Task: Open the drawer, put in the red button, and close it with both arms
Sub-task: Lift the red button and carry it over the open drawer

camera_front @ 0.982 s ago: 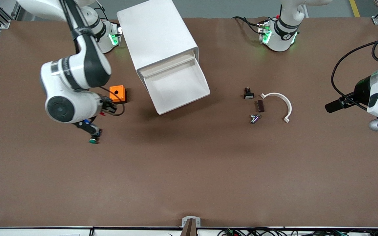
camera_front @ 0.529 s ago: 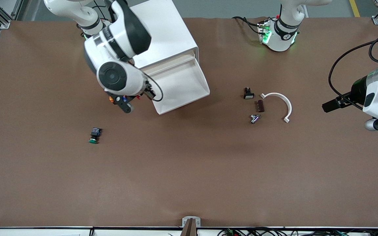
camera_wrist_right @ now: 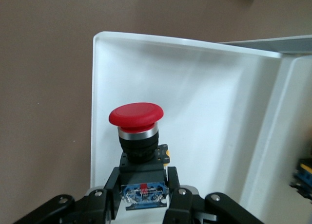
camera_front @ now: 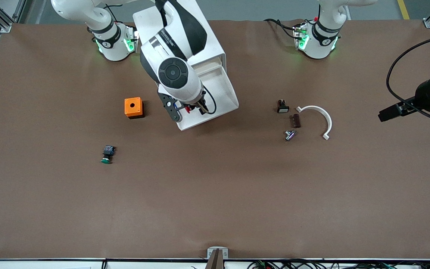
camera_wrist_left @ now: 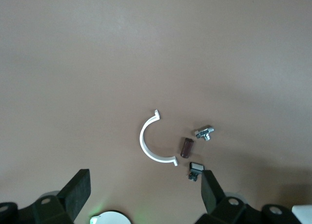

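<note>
We see the right gripper (camera_wrist_right: 144,195), fingers clamping the red button (camera_wrist_right: 137,118), now moved over the open drawer (camera_front: 220,89); left gripper (camera_wrist_left: 144,192) fingers wide, waiting.

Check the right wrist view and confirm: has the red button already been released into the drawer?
No: the right gripper is shut on the red button by its black body, holding it above the open drawer.

Cabinet (camera_front: 179,41) near the right arm's base, its drawer (camera_front: 220,99) pulled out toward the front camera. Right gripper (camera_front: 188,110), holding the red button (camera_wrist_right: 136,124), over the drawer.
</note>
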Robot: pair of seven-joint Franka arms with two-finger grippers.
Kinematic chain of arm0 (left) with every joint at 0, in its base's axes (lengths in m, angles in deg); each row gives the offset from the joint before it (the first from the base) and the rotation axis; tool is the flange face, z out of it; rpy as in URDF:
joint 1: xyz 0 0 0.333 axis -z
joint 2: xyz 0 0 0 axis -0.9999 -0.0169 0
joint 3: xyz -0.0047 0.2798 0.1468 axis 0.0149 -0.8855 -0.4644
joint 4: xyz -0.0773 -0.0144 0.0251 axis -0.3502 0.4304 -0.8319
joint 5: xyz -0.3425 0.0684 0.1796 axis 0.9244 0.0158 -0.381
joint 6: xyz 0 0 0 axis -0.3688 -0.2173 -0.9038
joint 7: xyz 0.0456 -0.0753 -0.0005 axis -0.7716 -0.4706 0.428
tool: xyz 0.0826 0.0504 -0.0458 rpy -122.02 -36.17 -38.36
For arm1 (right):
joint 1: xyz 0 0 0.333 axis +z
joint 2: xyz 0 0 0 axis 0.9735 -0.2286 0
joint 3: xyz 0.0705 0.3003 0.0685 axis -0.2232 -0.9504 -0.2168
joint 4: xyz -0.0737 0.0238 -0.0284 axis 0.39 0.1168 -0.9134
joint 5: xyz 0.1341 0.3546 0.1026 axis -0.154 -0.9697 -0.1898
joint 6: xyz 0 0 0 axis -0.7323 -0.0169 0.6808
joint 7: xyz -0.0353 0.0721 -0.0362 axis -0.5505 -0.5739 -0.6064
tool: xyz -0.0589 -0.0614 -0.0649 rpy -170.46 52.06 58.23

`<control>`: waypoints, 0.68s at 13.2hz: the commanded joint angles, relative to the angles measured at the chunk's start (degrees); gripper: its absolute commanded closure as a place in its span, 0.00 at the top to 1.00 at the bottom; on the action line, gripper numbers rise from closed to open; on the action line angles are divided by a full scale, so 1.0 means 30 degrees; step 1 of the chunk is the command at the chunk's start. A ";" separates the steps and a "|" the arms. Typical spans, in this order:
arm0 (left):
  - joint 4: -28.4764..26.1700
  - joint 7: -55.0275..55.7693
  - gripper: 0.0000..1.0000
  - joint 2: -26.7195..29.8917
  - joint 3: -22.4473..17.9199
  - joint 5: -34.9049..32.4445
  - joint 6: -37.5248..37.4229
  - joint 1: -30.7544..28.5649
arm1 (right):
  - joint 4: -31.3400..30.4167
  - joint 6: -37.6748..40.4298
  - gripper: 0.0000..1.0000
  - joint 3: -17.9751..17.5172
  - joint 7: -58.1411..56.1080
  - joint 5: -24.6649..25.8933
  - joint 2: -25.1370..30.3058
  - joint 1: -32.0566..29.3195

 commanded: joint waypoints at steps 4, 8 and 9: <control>-0.4905 -0.0844 1.00 0.3476 0.1912 0.0475 0.3151 -0.2797 | 0.0102 -0.0626 0.29 0.0241 0.0480 -0.0459 -0.0885 0.0398; -0.6663 -0.1661 1.00 0.4884 0.3025 0.0331 0.3180 -0.3355 | 0.0102 -0.0950 0.31 0.0241 0.0480 -0.0460 -0.1296 0.0779; -0.6635 -0.1664 1.00 0.4914 0.3055 0.0242 0.3238 -0.3529 | 0.0102 -0.0979 0.31 0.0241 0.0480 -0.0459 -0.1327 0.0780</control>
